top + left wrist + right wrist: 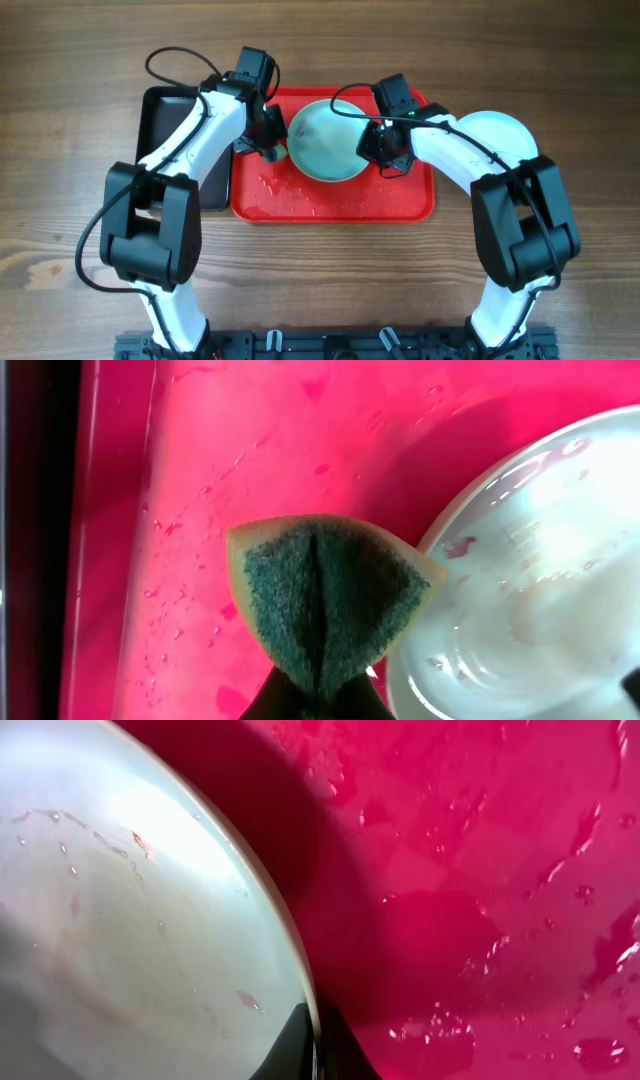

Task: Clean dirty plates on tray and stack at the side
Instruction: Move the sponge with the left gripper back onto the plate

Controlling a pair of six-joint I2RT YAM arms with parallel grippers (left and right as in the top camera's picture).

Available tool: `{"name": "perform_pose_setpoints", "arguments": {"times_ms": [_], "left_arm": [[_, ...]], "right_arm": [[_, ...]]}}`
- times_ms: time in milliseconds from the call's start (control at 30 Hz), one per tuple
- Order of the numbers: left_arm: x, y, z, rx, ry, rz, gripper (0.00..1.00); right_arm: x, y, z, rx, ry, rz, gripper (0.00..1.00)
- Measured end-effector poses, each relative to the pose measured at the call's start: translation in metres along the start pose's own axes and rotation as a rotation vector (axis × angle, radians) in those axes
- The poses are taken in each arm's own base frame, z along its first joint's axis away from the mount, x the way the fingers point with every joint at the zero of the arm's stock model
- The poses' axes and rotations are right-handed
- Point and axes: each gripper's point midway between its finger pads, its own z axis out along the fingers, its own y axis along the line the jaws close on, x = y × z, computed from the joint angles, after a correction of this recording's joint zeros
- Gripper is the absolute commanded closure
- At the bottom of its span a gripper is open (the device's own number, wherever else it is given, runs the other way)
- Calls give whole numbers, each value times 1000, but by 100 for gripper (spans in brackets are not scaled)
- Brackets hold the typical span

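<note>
Beside the plate (540, 560) rim, left pincer (315, 698) clenches sponge (330, 595); right pincer (315, 1045) grips that rim over tray (480, 870).

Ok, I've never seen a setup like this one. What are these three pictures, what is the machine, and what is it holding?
The machine is two white-and-black robot arms at a wooden table, each ending in a two-finger pincer. The wide picture looks straight down from above. The other two come from small cameras on each wrist, so they show things very close up. In the middle lies a large red plastic tray, wet with droplets. The left pincer pinches a folded green-and-yellow sponge. The right pincer grips the rim of a pale blue round plate, which shows faint reddish smears. A smaller black tray sits to the left, and another pale round plate rests on the table to the right.
</note>
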Motion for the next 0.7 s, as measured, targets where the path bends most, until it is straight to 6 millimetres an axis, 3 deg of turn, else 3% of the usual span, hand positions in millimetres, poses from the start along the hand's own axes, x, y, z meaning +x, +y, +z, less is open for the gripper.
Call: {"name": "perform_pose_setpoints", "arguments": {"times_ms": [133,267,467,700], "left_arm": [[-9,-10,0,31,-41,12,96],[-17,-37,0,85,-111,91,96],[-5,-76,12,123,-143,294,96],[6,-74,47,84,-95,409,96]], "right_arm": [[0,1,0,-4,3,-4,96],[1,1,0,-5,3,-23,96],[0,1,0,-11,8,-31,96],[0,2,0,-17,10,-45,96]]}}
